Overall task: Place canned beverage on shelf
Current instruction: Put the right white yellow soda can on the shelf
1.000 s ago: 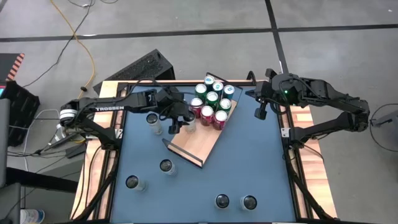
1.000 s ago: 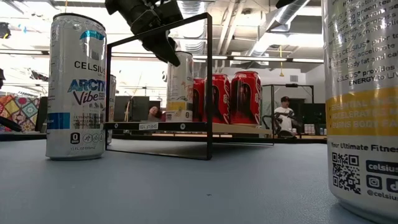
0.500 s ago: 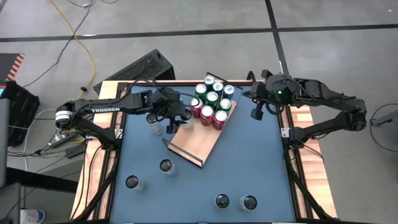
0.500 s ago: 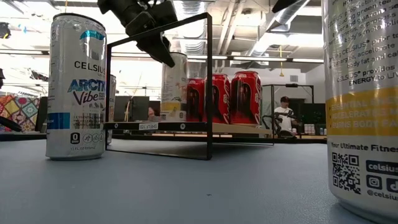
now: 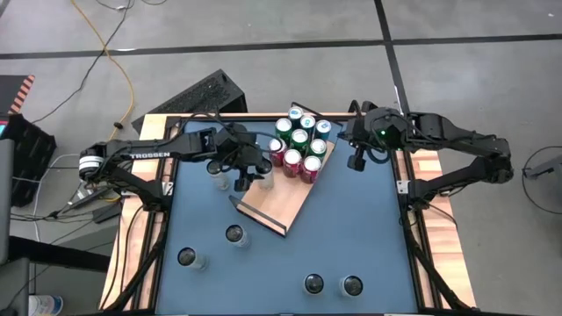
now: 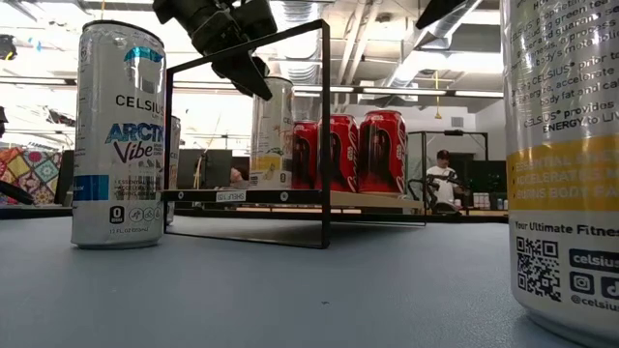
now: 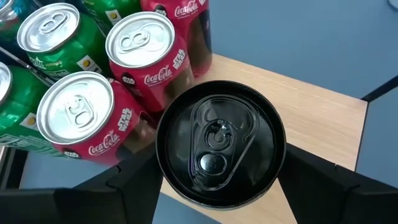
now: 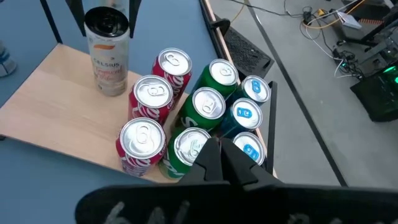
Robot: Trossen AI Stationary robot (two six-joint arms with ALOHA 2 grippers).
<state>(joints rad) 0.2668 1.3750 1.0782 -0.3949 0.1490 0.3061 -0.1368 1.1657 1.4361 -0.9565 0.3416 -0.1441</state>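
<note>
Shelf: the light-wood shelf (image 5: 279,204) lies angled on the blue table (image 5: 351,228), its far end packed with cans, the near end bare.
Left gripper: the left gripper (image 7: 217,186) hangs over the shelf's edge, fingers (image 7: 134,180) spread on either side of the Celsius can (image 7: 219,149), close by its wall; whether they press it I cannot tell.
Right gripper: the right gripper (image 5: 360,158) waits beyond the shelf's far corner, fingers pinched together, holding nothing.
Task can: the tall, slim Celsius can stands upright on the board between the left fingers, just beside the red cans.
Handling: my guess is a full can, fairly heavy, stiff but dentable, smooth and slippery; tall and narrow, so it tips easily. Best taken across the wall, below the rim.
Count on shelf: three red Coca-Cola cans (image 5: 291,161), three green cans (image 5: 299,137), three blue cans (image 5: 322,127), one Celsius can.
Count off shelf: five loose cans (image 5: 234,234) stand on the table, all but one well clear of both grippers.
</note>
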